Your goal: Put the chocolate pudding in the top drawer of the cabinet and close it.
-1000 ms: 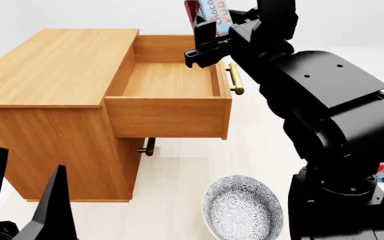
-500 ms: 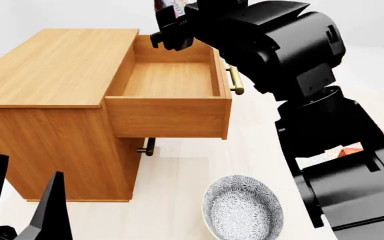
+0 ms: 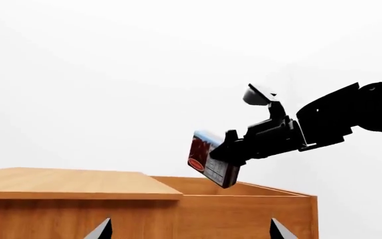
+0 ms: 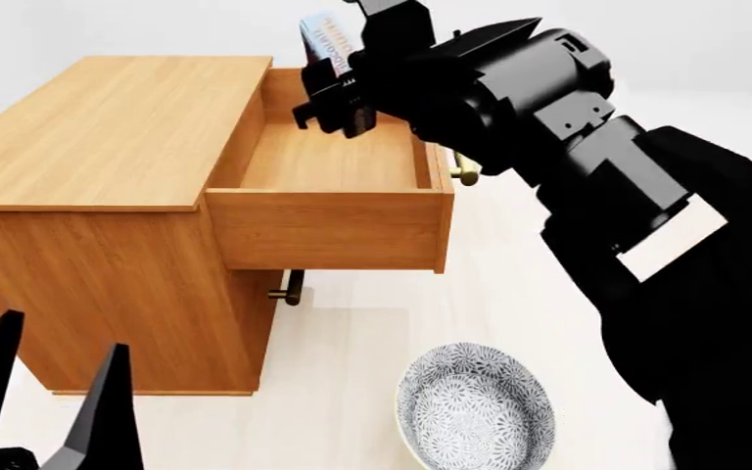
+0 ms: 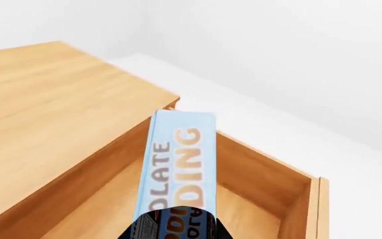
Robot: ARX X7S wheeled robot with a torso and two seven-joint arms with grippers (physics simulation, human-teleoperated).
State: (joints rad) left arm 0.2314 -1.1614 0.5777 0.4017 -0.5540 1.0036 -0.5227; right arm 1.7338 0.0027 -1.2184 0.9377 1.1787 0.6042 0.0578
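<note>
While the cabinet point(image 4: 115, 157) sits with its top drawer point(image 4: 330, 162) pulled open, I hold my right gripper point(image 4: 337, 98) above that drawer's back, jaws pinching the chocolate pudding point(image 4: 328, 41) around its middle. It looks light, stiff, slick-faced; a flat-face pinch suits.

chocolate pudding point(image 5: 176, 169): near end cut off | brass handle point(image 4: 462, 172): mostly hidden by arm

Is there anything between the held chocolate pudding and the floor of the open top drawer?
Nothing. In the right wrist view the chocolate pudding, gripped by the right pincer, hangs over the bare wooden floor of the top drawer.
</note>
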